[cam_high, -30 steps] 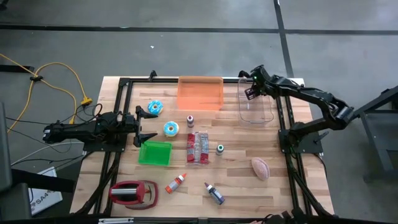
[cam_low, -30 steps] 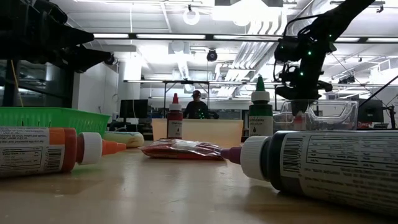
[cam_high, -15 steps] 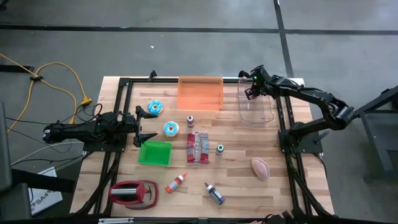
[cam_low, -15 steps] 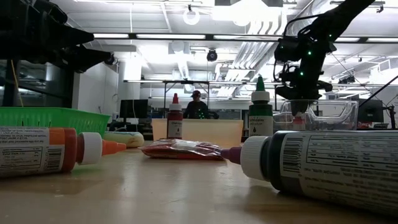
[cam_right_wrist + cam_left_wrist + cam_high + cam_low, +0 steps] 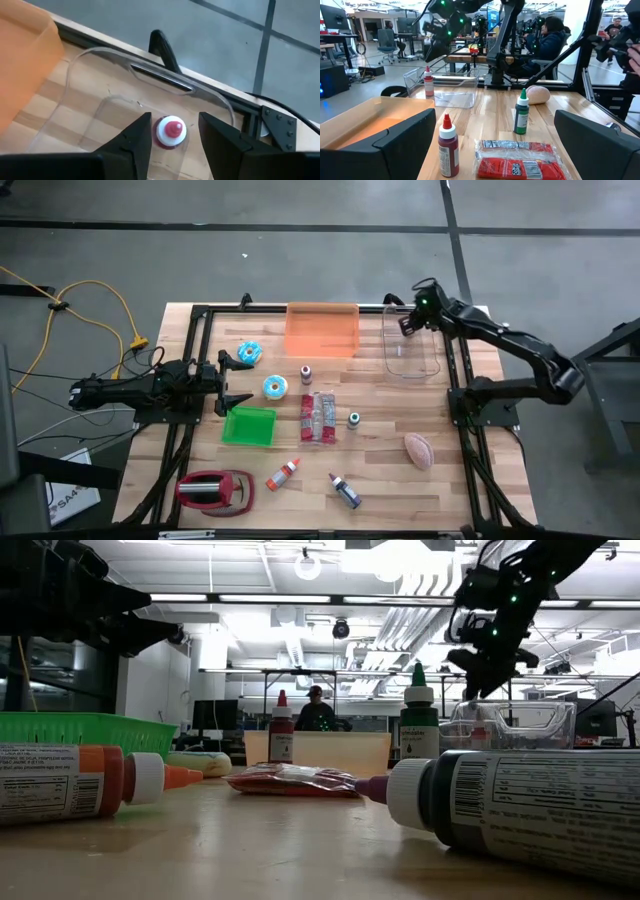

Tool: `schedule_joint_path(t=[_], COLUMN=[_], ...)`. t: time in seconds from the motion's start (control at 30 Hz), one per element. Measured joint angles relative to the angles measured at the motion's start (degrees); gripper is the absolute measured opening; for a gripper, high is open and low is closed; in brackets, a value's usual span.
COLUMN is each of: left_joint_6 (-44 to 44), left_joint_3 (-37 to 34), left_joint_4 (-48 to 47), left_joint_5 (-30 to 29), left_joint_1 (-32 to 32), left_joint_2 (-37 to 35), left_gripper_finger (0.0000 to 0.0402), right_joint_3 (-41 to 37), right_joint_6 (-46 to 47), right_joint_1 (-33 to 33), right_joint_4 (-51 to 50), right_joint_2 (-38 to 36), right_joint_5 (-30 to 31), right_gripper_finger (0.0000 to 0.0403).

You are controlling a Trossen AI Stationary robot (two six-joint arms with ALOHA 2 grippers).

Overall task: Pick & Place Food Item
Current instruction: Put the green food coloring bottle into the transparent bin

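A small red bottle with a white cap (image 5: 171,132) stands upright on the floor of the clear bin (image 5: 412,352) at the far right of the table; it also shows in the left wrist view (image 5: 427,82). My right gripper (image 5: 175,118) hangs over it, tilted downward, above the bin (image 5: 488,668). Its fingers are a little open and stand apart from the cap. My left gripper (image 5: 495,150) waits level at the table's left side (image 5: 236,380), open, with nothing between its fingers.
Left of the clear bin stands an orange bin (image 5: 322,330). Mid-table lie two donuts (image 5: 248,352), a green basket (image 5: 248,425), a red packet (image 5: 318,418), and small bottles (image 5: 354,419). A bread roll (image 5: 418,450) and a red holder (image 5: 215,490) lie nearer the front.
My right gripper has risen a little higher over the clear bin. The red bottle has stayed standing in the bin.
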Motion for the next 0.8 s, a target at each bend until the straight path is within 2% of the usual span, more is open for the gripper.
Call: schedule_joint_path(t=[0.27, 0.43, 0.63, 0.8], left_joint_6=[0.0, 0.0, 0.0, 0.0], left_joint_3=[0.0, 0.0, -0.02, -0.01], left_joint_4=[0.0, 0.0, -0.01, 0.0], left_joint_5=[0.02, 0.0, 0.0, 0.0], left_joint_1=[0.0, 0.0, 0.0, 0.0], left_joint_2=[0.0, 0.0, 0.0, 0.0], left_gripper_finger=[0.0398, 0.0398, 0.0398, 0.0398], right_joint_3=[0.0, 0.0, 0.0, 0.0], right_joint_6=[-0.48, -5.68, -11.67, -13.93], right_joint_1=[0.72, 2.91, 10.79, 20.02], right_joint_4=[-1.51, 0.09, 2.33, 4.46], right_joint_2=[-0.73, -0.73, -0.88, -0.88], right_joint_5=[-1.51, -11.62, -22.63, -25.44], right_gripper_finger=[0.015, 0.015, 0.015, 0.015])
